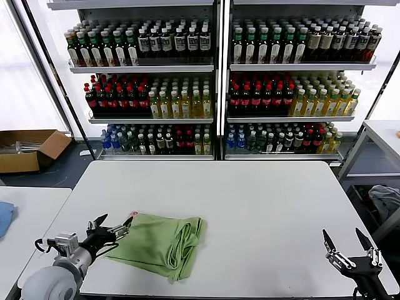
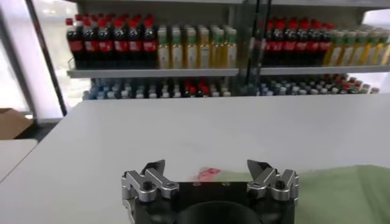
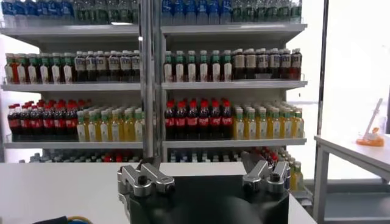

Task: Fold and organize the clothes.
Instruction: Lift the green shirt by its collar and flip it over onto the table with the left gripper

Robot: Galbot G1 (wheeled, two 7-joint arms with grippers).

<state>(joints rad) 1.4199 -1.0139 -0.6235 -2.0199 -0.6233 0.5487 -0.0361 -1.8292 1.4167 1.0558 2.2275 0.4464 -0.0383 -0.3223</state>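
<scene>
A light green shirt (image 1: 159, 242) lies folded into a rough bundle on the near left part of the white bench (image 1: 262, 206), its folded edges bunched toward the right and a small patch of red print (image 2: 207, 173) showing at its far left corner. The left arm reaches in low from the near left corner of the bench, stretched almost level over the surface and pointing right, toward the shirt. The left tool (image 1: 111, 228) sits at the shirt's left edge with its two fingers spread wide and nothing between them; in the left wrist view the fingertips (image 2: 155, 167) stand well apart some way above the bench, with the red print and the green cloth lying just beyond them. The right arm waits at the near right corner of the bench, well apart from the shirt, its right tool (image 1: 347, 242) pointing about level and away, fingers wide open and empty. Beyond the bench, shelves of bottled drinks (image 1: 212, 81) fill the far wall, a cardboard box (image 1: 28, 149) rests on the floor at far left, and a blue cloth (image 1: 5, 217) lies on a side table at left.
</scene>
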